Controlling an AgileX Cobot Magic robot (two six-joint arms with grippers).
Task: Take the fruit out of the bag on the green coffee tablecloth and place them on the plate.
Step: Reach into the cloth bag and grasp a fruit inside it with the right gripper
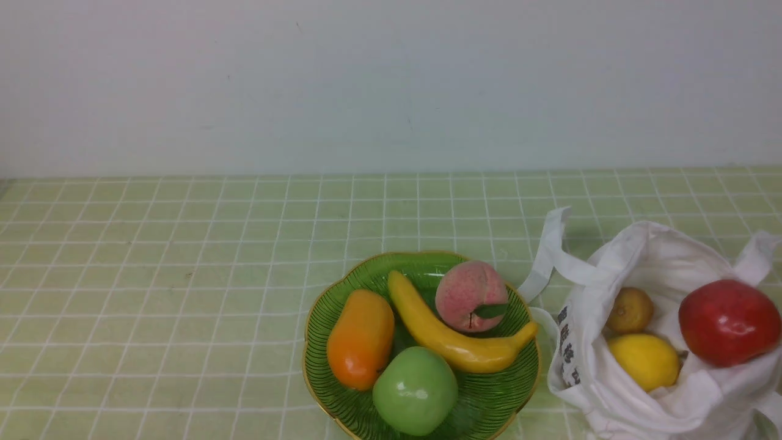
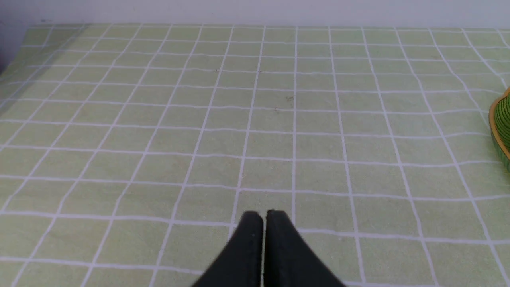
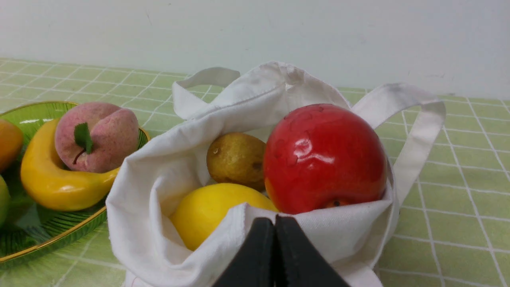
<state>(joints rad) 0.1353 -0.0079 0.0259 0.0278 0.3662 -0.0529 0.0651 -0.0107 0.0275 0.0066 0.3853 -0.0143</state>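
1. my right pincer (image 3: 275, 220) was closed, tips together. it pointed at the near side of the white cloth bag (image 1: 657, 391); couldn't tell if it touched the cloth.
2. my left pincer (image 2: 264, 215) was closed too, tips together, above the green checked tablecloth (image 1: 153, 293).
3. bag stood on the tablecloth at the right, mouth open, one strap (image 1: 553, 250) reaching toward the plate (image 1: 482, 406).
4. three fruits were in the bag: red apple (image 1: 729, 322) on the right side of the mouth, lemon (image 1: 644, 360) on the left, small brown fruit (image 1: 630, 310) just behind the lemon.
5. green glass plate with gold rim was on the tablecloth, left of the bag and near it.
6. plate held four fruits: orange fruit (image 1: 361, 339) at left, green apple (image 1: 415, 391) at the near side, peach (image 1: 471, 293) at the far right, banana (image 1: 452, 342) running diagonally between peach and green apple.
7. pale wall (image 1: 391, 85) was behind the tablecloth.
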